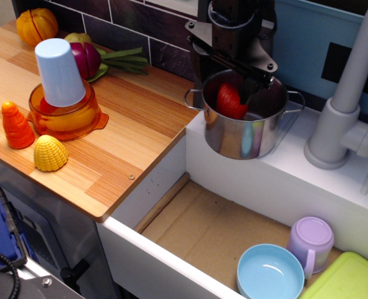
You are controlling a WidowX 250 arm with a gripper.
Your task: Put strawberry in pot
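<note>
Nearest you, in the sink well, you have a light blue bowl (pixel 270 272), a lilac cup (pixel 311 241) just beside it, and a green lid (pixel 349 280) at the lower right corner.

On the wooden table (pixel 121 162) to the left, a yellow corn piece (pixel 50 153) and an orange carrot (pixel 15 125) sit near the front edge. Behind them stands an orange transparent bowl (pixel 68 118) with a pale blue cup (pixel 59 71) upturned in it.

On the white ledge (pixel 309 180) you find the pot (pixel 245 131), upright, its two loop handles showing left and right. The strawberry (pixel 231 101) is inside the pot, below the rim, on the left side of the interior. Your gripper (pixel 237 93) reaches down into the pot's mouth from above. The jaws flank the strawberry closely; you cannot tell from this view whether they grip it or have let go.

Right of the pot rises the grey tap (pixel 349 93).

Farthest back on the table, against the dark tiles, lie a purple-red onion (pixel 86 60), green beans (pixel 123 60) and an orange pumpkin (pixel 37 25).
</note>
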